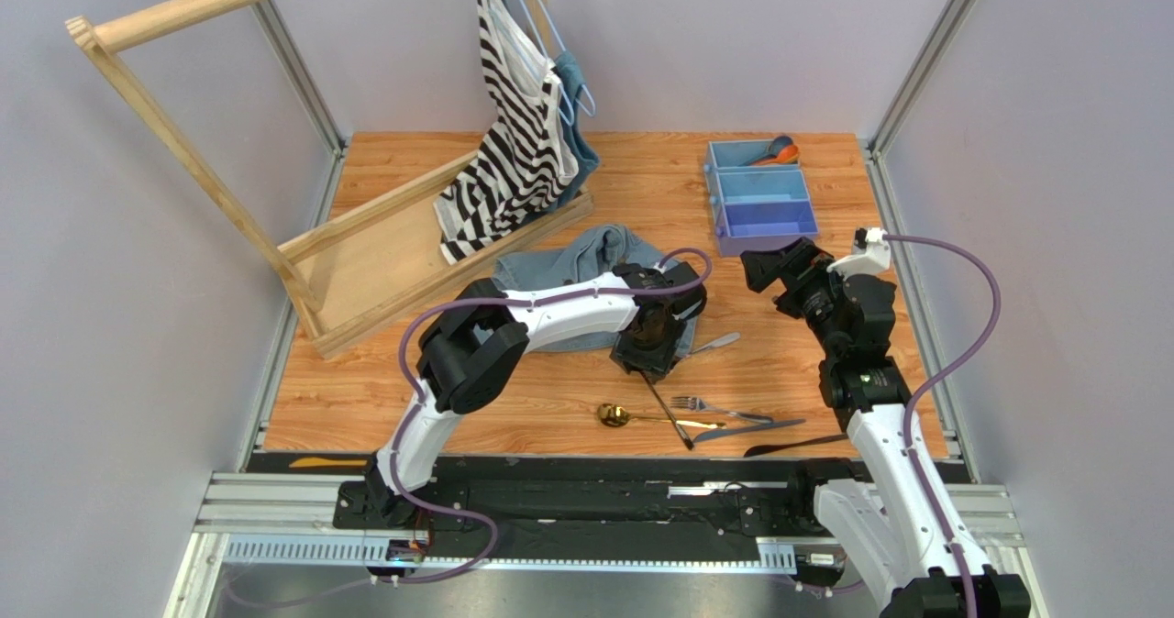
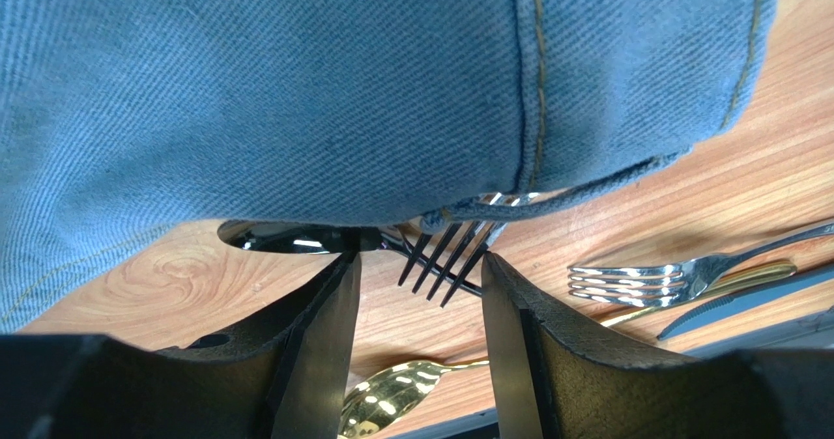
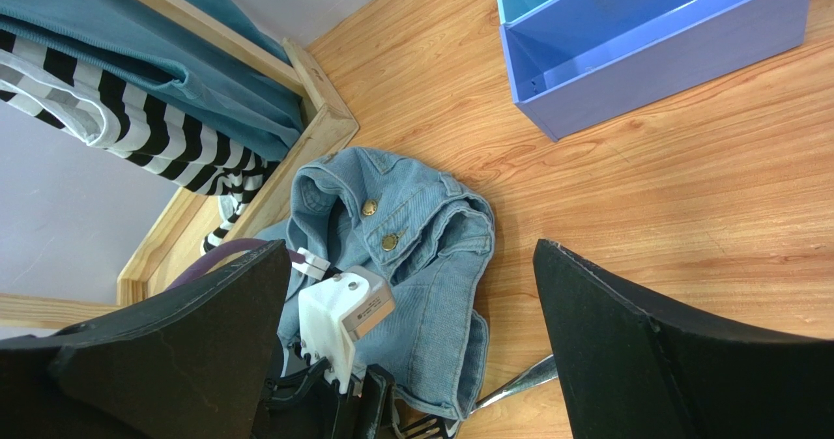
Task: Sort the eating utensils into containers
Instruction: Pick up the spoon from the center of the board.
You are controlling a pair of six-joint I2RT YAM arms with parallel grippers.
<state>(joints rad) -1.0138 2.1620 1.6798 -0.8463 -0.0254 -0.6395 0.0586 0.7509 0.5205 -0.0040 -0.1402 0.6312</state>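
Note:
My left gripper (image 1: 653, 354) is lowered at the near edge of a denim jacket (image 1: 586, 263). It is open, its jaws on either side of a black fork's tines (image 2: 442, 263) that poke out from under the denim. A black spoon bowl (image 2: 284, 237) lies beside them and a gold spoon (image 2: 390, 400) below. A silver fork (image 2: 634, 283) and a dark knife (image 2: 744, 302) lie to the right. The light blue tray (image 1: 757, 195) stands at the back right with an orange spoon (image 1: 781, 155) in its far compartment. My right gripper (image 1: 780, 263) hovers wide open and empty near the tray (image 3: 646, 58).
The denim jacket (image 3: 416, 253) covers part of a silver handle (image 3: 519, 380). A wooden clothes rack (image 1: 207, 164) with a striped top (image 1: 513, 137) stands at the back left. More cutlery (image 1: 744, 426) lies by the table's near edge, and something yellow (image 1: 328, 463) off its near left corner.

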